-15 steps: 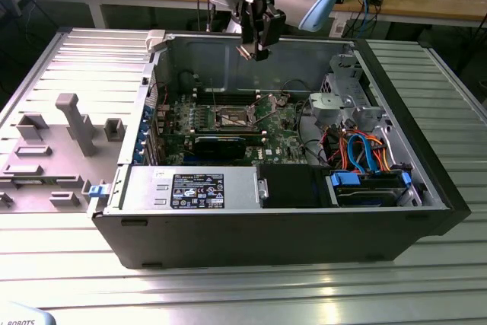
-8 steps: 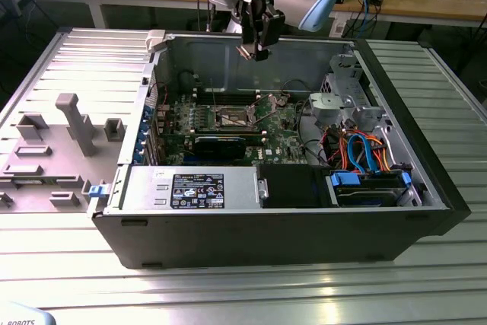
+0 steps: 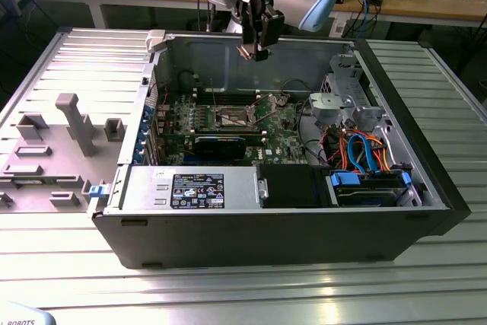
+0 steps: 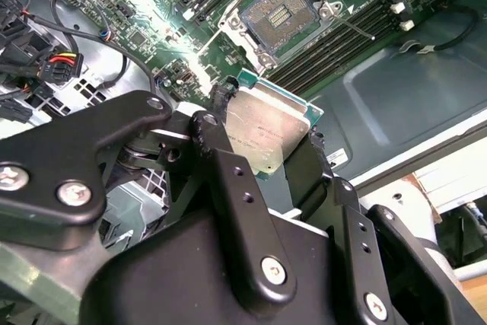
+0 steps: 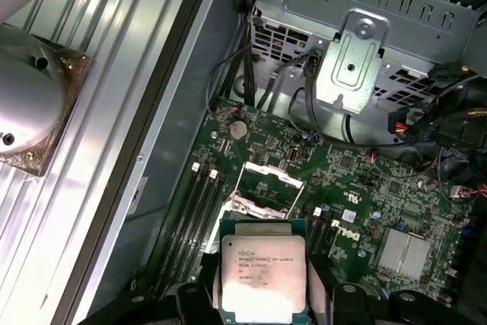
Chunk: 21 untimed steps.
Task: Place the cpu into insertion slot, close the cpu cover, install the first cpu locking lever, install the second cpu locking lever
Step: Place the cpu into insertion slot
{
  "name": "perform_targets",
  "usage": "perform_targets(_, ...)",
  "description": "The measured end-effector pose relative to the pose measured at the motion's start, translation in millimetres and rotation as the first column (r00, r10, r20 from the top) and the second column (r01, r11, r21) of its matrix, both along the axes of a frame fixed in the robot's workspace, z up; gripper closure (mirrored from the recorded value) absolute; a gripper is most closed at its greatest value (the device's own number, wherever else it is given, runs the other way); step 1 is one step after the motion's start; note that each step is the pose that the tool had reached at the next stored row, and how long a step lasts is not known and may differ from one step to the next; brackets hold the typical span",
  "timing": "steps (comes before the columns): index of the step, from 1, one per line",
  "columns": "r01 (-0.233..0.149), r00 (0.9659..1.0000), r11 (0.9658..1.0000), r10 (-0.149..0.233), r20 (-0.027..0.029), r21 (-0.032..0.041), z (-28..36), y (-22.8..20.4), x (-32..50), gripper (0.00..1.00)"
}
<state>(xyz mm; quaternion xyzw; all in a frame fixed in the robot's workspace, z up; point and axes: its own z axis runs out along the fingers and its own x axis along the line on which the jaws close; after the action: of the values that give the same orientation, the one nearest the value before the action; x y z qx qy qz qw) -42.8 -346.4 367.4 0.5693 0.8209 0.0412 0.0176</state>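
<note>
**Fig.** One gripper (image 3: pixel 256 51), two fingers (image 4: pixel 219 146) clamped on opposite edges of the single chip (image 4: pixel 270 131), hangs over the open computer case (image 3: pixel 266 222). The chip is held flat, metal top toward the wrist, apparently for square entry into the one uncovered socket (image 4: pixel 278 17) on the green board (image 4: pixel 152 43) below.

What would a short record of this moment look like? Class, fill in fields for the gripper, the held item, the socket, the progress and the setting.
gripper: black gripper, shut on the chip, raised above the board
held item: cpu, a small flat square chip with a dull silver-grey metal top
socket: insertion slot, square, dark centre, silvery rim, empty, on the green motherboard
progress: cpu not yet in the slot
setting: open black computer case on a ribbed grey metal table
</note>
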Motion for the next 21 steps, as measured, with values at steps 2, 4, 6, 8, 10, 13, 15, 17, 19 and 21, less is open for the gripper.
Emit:
perform_targets(2,0.004,1.0,1.0,-0.004,0.0,0.0,0.0,0.0,0.0,0.46)
perform_targets(4,0.01,1.0,1.0,-0.01,-0.0001,0.0,-0.1,0.0,0.0,0.46)
perform_targets(6,0.016,0.9999,0.9999,-0.016,0.0,-0.0001,-0.1,0.0,0.0,0.46)
perform_targets(8,0.019,0.9998,0.9998,-0.019,0.0,-0.0001,-0.2,0.0,0.0,0.46)
perform_targets(10,0.022,0.9998,0.9998,-0.022,0.0,-0.0001,-0.2,0.0,0.0,0.46)
perform_targets(13,0.028,0.9996,0.9996,-0.028,0.0,-0.0003,-0.2,0.0,0.0,0.46)
perform_targets(15,0.03,0.9995,0.9995,-0.03,0.0001,-0.0011,-0.3,0.0,0.0,0.46)
perform_targets(17,0.034,0.9994,0.9994,-0.034,0.0,-0.0014,-0.3,0.0,0.0,0.46)
perform_targets(19,0.04,0.9992,0.9992,-0.04,0.0001,-0.0017,-0.3,0.0,0.0,0.46)
perform_targets(21,0.046,0.999,0.999,-0.046,0.0001,-0.0019,-0.4,0.0,0.0,0.46)
